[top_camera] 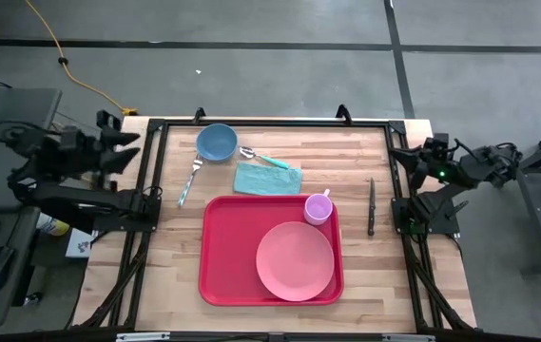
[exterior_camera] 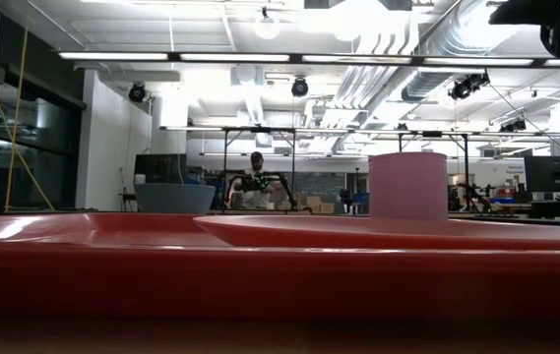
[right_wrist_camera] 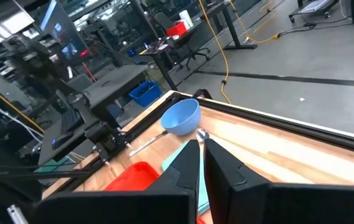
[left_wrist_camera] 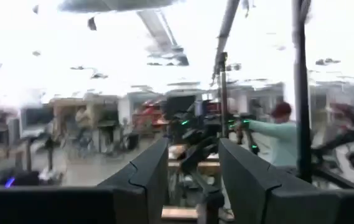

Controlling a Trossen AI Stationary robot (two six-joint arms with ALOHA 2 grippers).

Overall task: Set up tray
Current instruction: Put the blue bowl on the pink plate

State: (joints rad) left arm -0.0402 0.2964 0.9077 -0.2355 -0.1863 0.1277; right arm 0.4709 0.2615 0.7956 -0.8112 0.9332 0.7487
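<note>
2 arms are at opposite edges of the table [top_camera: 346,161]; the left gripper [top_camera: 127,149] is hanging off the left side with its fingers [left_wrist_camera: 145,177] standing apart on nothing, and the right gripper [top_camera: 398,157] is sitting at the right edge with its fingers [right_wrist_camera: 186,168] pressed together; the tray [top_camera: 227,252] is lying flat in the middle toward the near edge (a pink plate [top_camera: 295,260] and a pink cup [top_camera: 318,207] are resting on it); a teal napkin [top_camera: 267,179], blue bowl [top_camera: 217,142], fork [top_camera: 189,180], spoon [top_camera: 262,157] and knife [top_camera: 371,205] are lying on the wood around it.

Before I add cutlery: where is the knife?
In the high view the knife lies on the bare wood right of the red tray, near the right arm's base.
</note>
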